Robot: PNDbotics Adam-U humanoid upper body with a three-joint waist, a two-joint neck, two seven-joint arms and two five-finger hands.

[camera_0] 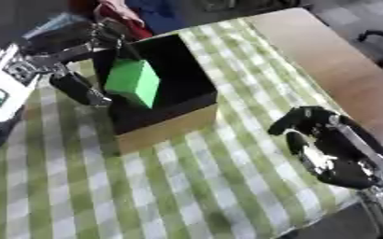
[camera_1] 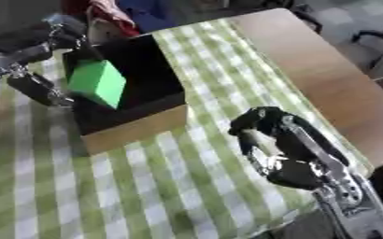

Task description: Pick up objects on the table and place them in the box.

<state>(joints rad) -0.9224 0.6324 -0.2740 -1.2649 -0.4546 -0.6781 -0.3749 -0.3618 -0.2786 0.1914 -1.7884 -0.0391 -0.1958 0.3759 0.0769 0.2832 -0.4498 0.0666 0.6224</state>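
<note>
— Where's the green block (camera_0: 134,82) just now?

— Up in the air over the box (camera_0: 166,122), tilted, one corner pointing down into the black inside. The left hand (camera_0: 79,70) has it, fingers (camera_0: 82,89) up over its top edge and the thumb at its lower left.

— And the box itself?

— It sits on the green and white checked cloth (camera_0: 187,177) that covers most of the desk (camera_0: 342,70). Black inside, tan cardboard on the near wall. The block hangs by its left half.

— What about the other hand?

— The right hand (camera_1: 280,149) is low on the right, over the cloth, well apart from the box. Its fingers are bent in a loose curve and hold nothing. The bare wooden strip of the desk runs along just past it

— Anything behind the box?

— Some red and blue fabric (camera_0: 138,14) at the far edge, that's all I can make out
</note>
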